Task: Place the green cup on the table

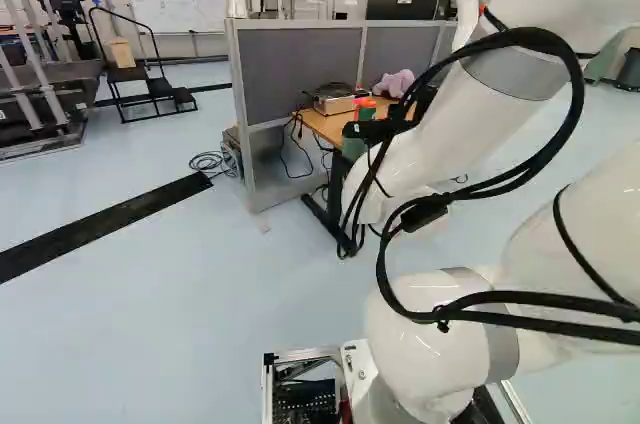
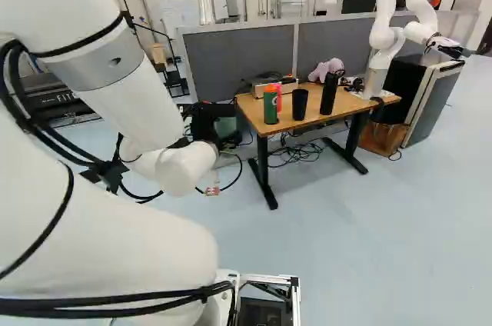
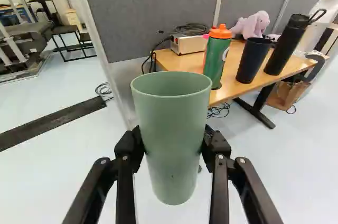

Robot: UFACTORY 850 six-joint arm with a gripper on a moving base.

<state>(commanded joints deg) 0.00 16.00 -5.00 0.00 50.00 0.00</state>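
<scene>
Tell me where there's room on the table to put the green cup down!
The table has bare wood between the tall black bottle and another robot, and at the corner beside the green bottle, in front of the box. It's crowded around the pink bottle, squeezed between green bottle and box.

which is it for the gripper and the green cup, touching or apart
Touching. The wrist view shows the green cup between the two fingers of the gripper, one against each side of it.
</scene>
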